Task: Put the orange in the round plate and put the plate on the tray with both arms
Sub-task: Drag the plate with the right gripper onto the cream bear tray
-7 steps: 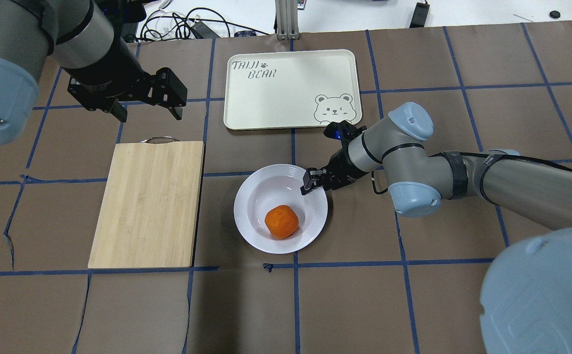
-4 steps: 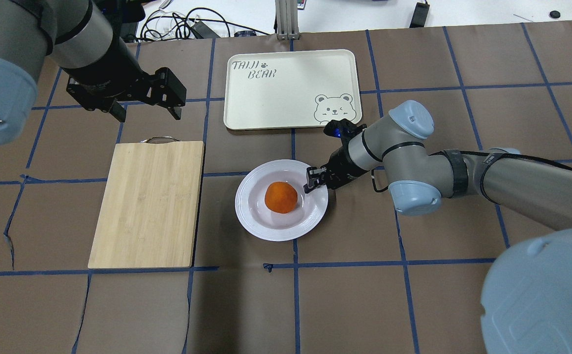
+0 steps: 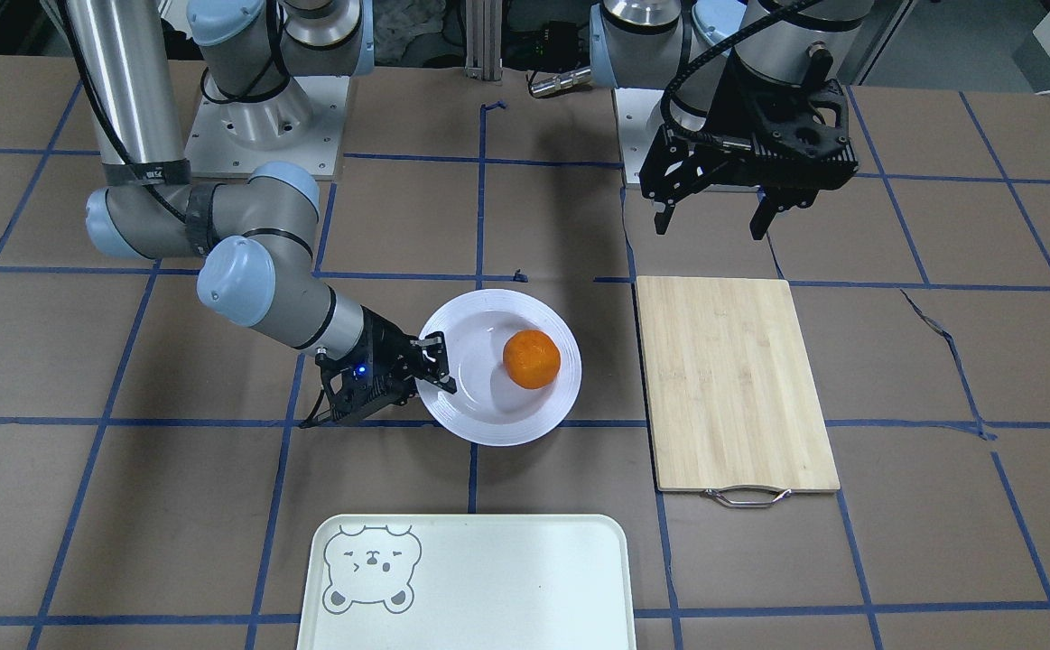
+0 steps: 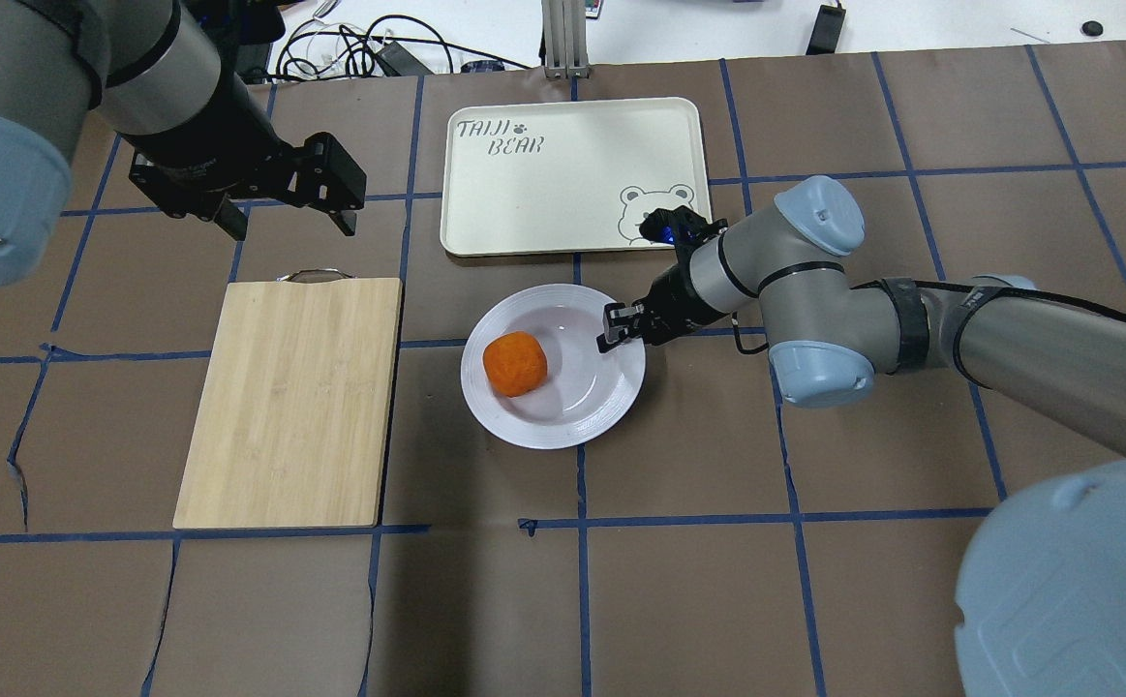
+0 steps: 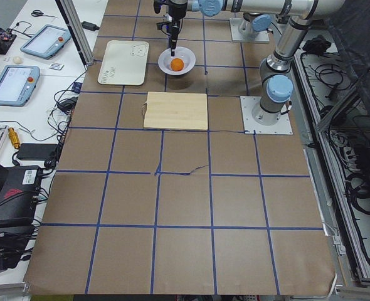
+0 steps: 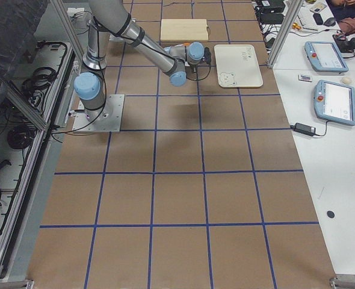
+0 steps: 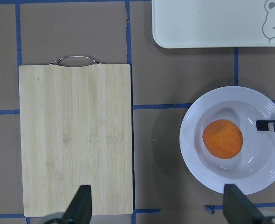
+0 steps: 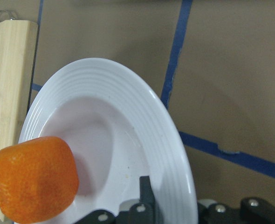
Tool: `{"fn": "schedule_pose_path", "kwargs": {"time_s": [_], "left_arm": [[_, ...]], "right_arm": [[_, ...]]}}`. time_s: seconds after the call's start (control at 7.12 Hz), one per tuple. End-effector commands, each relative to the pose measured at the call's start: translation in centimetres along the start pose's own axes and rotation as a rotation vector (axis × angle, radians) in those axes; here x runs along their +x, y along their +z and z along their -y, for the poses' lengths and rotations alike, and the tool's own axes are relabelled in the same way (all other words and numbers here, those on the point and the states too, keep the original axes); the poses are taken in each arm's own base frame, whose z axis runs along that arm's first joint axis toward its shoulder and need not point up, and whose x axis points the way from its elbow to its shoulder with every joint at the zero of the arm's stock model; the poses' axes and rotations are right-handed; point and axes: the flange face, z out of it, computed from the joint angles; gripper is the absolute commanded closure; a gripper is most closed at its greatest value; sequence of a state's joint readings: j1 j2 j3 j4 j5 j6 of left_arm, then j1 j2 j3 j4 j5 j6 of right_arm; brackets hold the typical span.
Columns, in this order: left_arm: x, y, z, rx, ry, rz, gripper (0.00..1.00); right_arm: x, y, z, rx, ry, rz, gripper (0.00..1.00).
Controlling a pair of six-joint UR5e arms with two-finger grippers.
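Orange (image 4: 514, 364) in round plate (image 4: 577, 422) — rim in right gripper (image 4: 609, 337)

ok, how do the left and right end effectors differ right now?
The left end effector is open and empty; the right end effector is shut on the rim of the glossy white round plate. The left points straight down, high near the bamboo cutting board; the right reaches in low and slanted. Both are black two-finger types.
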State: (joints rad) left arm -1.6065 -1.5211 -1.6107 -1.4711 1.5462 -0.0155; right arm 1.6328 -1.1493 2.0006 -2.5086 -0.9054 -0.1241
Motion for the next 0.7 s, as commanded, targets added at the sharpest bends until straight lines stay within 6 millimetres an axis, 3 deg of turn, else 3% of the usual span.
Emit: {"fn": "schedule_pose_path", "kwargs": {"time_s": [0.0, 0.14, 0.28, 0.56], "left_arm": [[0.1, -0.2, 0.2, 0.005, -0.002, -0.008, 0.0], [-0.1, -0.3, -0.1, 0.006, 0.0, 0.004, 0.0], [0.0, -0.2, -0.3, 0.004, 0.001, 0.006, 0.0], [-0.1, -0.1, -0.2, 0.002, -0.002, -0.003, 0.0]], "right_arm": [[-0.6, -2.7, 3.3, 0.08, 0.013, 0.033, 1.0], [-0.8, -4.5, 5.9, 0.123, 0.067, 0.046, 1.0], [-0.4, -5.0, 8.6, 0.146, 0.125, 0.06, 1.0], [2.5, -5.3, 16.2, 0.212, 0.17, 0.061, 1.0]]}}
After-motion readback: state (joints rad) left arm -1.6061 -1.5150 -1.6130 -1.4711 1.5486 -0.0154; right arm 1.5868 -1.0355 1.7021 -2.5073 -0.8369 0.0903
